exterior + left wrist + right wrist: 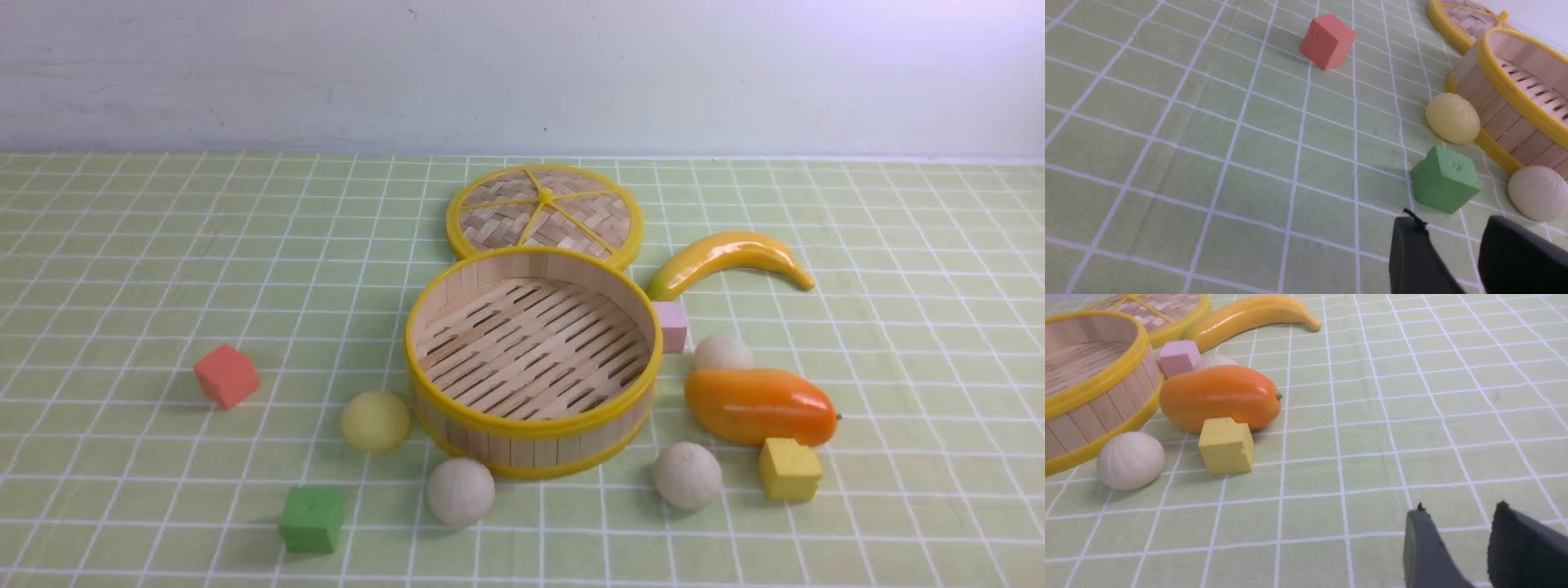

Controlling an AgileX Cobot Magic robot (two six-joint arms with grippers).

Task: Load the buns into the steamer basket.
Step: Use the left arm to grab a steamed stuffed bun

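Observation:
The round steamer basket point(535, 441) stands mid-table with nothing on its slatted floor. Around it lie the buns: a smooth pale yellow one point(375, 420) at its left, a pleated cream one point(460, 490) in front-left, another point(687, 474) in front-right, and a third point(722, 352) behind the mango. Neither arm shows in the front view. My left gripper point(1453, 222) hangs open over the cloth, close to the green cube point(1445, 179) and a cream bun point(1537, 194). My right gripper point(1459, 510) is open over bare cloth, well away from the cream bun point(1131, 460).
The woven lid point(544, 212) lies flat behind the basket. A banana point(727, 257), orange mango point(759, 404), pink cube point(671, 325) and yellow cube point(789, 468) crowd the right side. A red cube point(226, 375) and the green cube point(312, 519) sit left.

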